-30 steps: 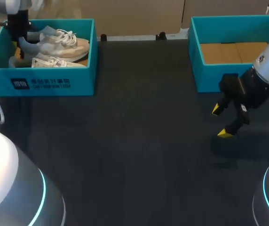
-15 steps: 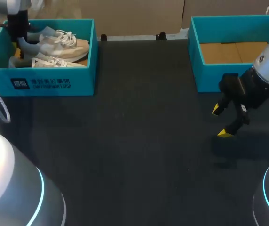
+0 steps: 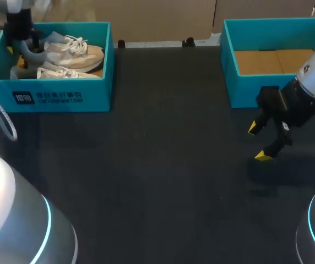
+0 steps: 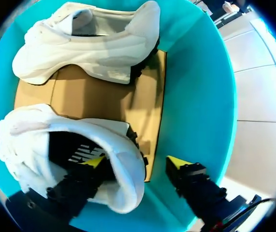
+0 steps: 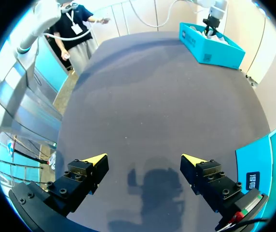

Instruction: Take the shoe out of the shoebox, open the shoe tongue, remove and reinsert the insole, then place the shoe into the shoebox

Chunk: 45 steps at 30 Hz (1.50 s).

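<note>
I am watching the left claw (image 4: 135, 163) hanging low inside the shoebox (image 4: 196, 87), at its far left corner in the head view. It is standing released, straddling the heel of the farther shoe (image 4: 27, 140); one yellow tip is sitting inside the shoe's opening, while the other is sitting outside, between the heel and the box wall, with a gap showing beside it. That shoe is lying upright on the cardboard floor of the box; the second shoe (image 4: 89, 48) is lying beside it, apart from the claw. The right claw (image 5: 144, 158) is hovering over the dark table (image 5: 143, 96), just in front of a second teal box (image 3: 243, 91); its fingers are spread wide and gripping nothing.
</note>
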Available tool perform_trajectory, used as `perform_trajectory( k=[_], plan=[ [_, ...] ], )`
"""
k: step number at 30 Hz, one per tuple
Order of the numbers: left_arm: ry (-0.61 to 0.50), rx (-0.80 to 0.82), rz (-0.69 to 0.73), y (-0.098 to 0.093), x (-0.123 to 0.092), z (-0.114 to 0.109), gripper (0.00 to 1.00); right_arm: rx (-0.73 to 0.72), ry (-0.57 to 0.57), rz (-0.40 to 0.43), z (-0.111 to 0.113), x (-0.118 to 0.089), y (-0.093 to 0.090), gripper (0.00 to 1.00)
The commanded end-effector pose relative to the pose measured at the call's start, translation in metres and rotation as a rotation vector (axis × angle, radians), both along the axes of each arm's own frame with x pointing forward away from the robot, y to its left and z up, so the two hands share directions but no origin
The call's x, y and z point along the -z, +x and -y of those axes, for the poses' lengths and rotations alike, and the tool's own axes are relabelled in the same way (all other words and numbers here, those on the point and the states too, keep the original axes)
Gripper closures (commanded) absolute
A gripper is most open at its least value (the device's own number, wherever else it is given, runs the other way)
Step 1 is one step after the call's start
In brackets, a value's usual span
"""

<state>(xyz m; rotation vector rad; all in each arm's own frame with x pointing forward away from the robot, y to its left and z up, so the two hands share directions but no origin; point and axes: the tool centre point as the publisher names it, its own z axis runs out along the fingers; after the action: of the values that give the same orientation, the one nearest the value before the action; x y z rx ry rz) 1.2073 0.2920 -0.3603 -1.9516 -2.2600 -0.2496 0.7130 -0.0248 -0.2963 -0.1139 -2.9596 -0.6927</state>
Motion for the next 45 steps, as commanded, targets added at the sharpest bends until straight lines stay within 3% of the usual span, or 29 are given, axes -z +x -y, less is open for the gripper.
perform_trajectory(
  k=[1, 12, 16, 22, 37, 45],
  plan=[
    [-0.013, 0.013, 0.011, -0.01, -0.019, 0.003, 0.0, 0.001, -0.002, 0.002, 0.0, 0.001, -0.001, 0.0],
    [-0.066, 0.032, 0.04, -0.04, -0.069, 0.017, 0.0, 0.001, -0.002, 0.002, 0.0, 0.001, -0.001, 0.0],
    [-0.101, 0.035, 0.038, -0.062, -0.085, 0.016, 0.0, 0.001, -0.002, 0.002, 0.0, 0.001, -0.001, 0.0],
    [-0.121, 0.087, 0.021, -0.114, -0.101, 0.018, 0.0, 0.001, -0.002, 0.002, 0.0, 0.001, -0.001, 0.0],
    [-0.121, 0.087, 0.021, -0.114, -0.101, 0.018, 0.0, 0.001, -0.002, 0.002, 0.0, 0.001, -0.001, 0.0],
    [-0.102, 0.121, -0.019, -0.148, -0.11, 0.023, 0.0, 0.001, -0.002, 0.002, 0.0, 0.001, -0.001, 0.0]
  ],
)
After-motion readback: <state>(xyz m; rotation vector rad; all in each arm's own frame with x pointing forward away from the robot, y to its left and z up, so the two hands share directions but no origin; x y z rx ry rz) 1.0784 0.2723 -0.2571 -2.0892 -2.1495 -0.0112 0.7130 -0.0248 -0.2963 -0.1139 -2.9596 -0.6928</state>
